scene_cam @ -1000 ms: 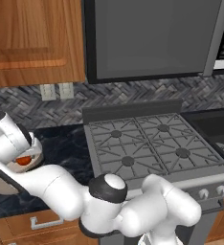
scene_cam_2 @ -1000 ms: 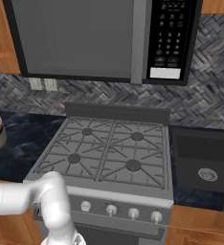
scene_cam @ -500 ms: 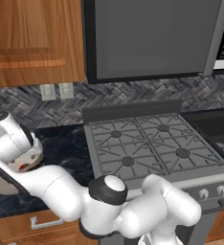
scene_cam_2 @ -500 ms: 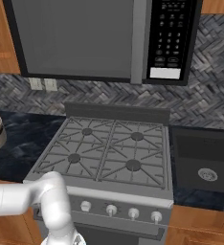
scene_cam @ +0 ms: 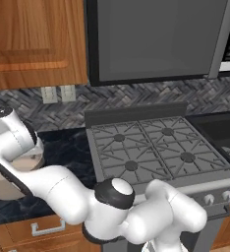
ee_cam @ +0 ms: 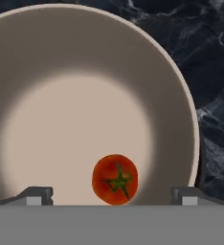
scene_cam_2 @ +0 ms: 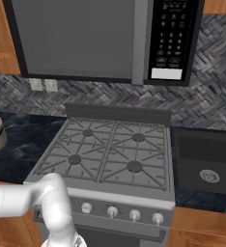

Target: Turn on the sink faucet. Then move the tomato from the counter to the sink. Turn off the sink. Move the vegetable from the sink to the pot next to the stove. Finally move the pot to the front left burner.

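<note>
Jaws are spread wide on the gripper (ee_cam: 112, 196), gripping nothing. The tomato (ee_cam: 115, 179) sits loose on the floor of the pot (ee_cam: 47, 62), between the two fingertips (ee_cam: 36, 195) and touching neither. The pot rests on the dark counter (ee_cam: 214, 72) left of the stove (scene_cam: 158, 150).

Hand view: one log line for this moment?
phase: tomato release | claw: open, above pot | tomato: lying free in pot | pot: on counter left of stove | next: move pot
</note>
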{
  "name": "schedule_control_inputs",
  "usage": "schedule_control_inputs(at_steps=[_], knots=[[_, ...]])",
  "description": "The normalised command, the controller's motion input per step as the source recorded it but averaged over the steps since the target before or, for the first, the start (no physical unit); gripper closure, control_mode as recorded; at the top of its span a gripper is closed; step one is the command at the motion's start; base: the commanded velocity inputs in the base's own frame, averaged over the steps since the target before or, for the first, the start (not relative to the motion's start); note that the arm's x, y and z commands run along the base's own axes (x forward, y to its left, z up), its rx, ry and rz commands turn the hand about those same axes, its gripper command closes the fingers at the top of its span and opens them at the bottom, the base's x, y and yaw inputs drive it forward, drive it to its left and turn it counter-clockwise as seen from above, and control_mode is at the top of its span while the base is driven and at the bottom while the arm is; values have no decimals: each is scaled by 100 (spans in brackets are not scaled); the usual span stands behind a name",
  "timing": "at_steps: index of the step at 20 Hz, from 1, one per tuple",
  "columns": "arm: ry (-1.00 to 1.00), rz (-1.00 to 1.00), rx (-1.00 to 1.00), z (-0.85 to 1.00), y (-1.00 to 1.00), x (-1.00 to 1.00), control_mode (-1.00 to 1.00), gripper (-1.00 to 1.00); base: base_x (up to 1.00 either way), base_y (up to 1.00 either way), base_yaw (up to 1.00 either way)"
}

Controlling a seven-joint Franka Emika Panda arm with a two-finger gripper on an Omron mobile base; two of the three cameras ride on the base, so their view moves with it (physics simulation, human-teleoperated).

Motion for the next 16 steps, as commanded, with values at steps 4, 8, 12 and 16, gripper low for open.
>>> schedule_control_inputs(at_steps=[4, 8, 12, 16], knots=[[0, -2, 0, 32, 0, 0, -100, -100, 0, 0, 0], [2, -2, 0, 2, -15, -12, -100, -100, 0, 0, 0], [2, -1, 1, 0, -38, -11, -100, -100, 0, 0, 0], [0, -2, 4, 0, -46, -17, -100, -100, 0, 0, 0]])
